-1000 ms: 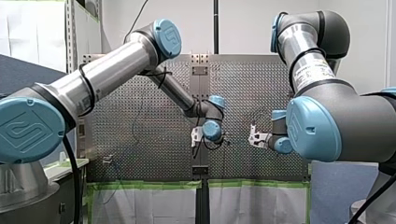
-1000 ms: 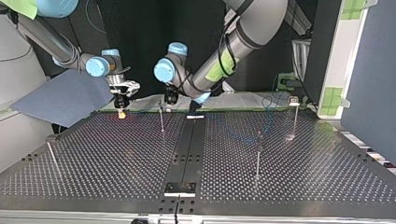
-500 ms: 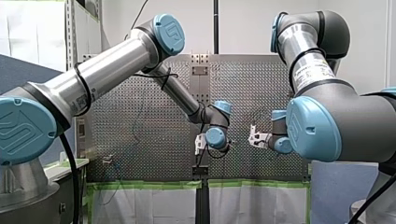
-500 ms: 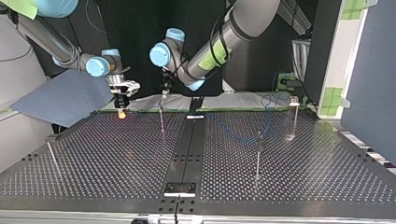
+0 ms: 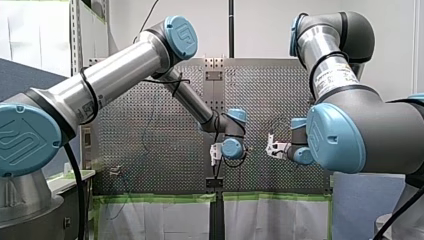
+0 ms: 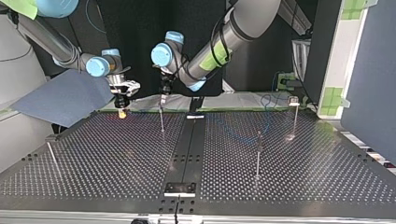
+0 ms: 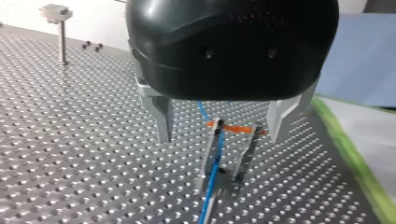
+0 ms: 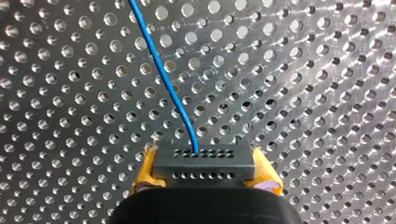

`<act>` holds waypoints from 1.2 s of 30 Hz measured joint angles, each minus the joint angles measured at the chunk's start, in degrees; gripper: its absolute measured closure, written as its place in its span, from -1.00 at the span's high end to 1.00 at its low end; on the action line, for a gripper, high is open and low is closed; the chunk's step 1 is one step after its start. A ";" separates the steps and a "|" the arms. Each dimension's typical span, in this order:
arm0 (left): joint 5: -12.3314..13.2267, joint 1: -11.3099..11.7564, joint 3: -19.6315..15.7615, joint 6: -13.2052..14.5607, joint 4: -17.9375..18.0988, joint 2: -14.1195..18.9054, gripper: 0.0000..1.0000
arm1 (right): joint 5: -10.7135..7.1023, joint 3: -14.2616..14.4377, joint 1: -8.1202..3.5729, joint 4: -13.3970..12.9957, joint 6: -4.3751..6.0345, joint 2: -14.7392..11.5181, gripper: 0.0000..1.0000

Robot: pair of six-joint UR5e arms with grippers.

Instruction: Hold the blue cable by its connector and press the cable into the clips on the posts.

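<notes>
In the right wrist view, my right gripper (image 8: 205,171) is shut with its yellow pads (image 8: 144,170) on the black connector (image 8: 204,158). The blue cable (image 8: 163,74) runs from the connector ahead over the perforated plate. In the top view my right gripper (image 6: 122,111) hangs low at the plate's far edge. My left gripper (image 7: 219,140) is open, its metal fingers (image 7: 161,116) standing either side of a clip (image 7: 228,156) on a post. The blue cable (image 7: 212,175) passes through that clip. In the top view my left gripper (image 6: 163,93) hovers over that post (image 6: 161,119).
Three more thin posts stand on the plate in the top view: one in the middle right (image 6: 258,151), one at the far right (image 6: 294,112), one at the near left (image 6: 50,151). A dark rail (image 6: 187,144) runs down the plate's middle.
My left gripper has shifted slightly and now sits over the post, still open. My right gripper has not moved.
</notes>
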 joint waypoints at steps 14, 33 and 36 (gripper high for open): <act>-0.19 0.04 0.00 -0.04 0.59 0.00 1.00 | -0.01 -0.01 -0.05 0.07 0.00 0.02 -1.00; -0.61 -0.11 -0.08 -0.14 -2.90 0.28 1.00 | -0.09 0.00 -0.05 0.11 0.00 0.04 -1.00; -1.60 -0.72 -0.85 -0.09 -4.21 1.26 1.00 | -0.09 0.00 -0.05 0.11 0.00 0.06 -1.00</act>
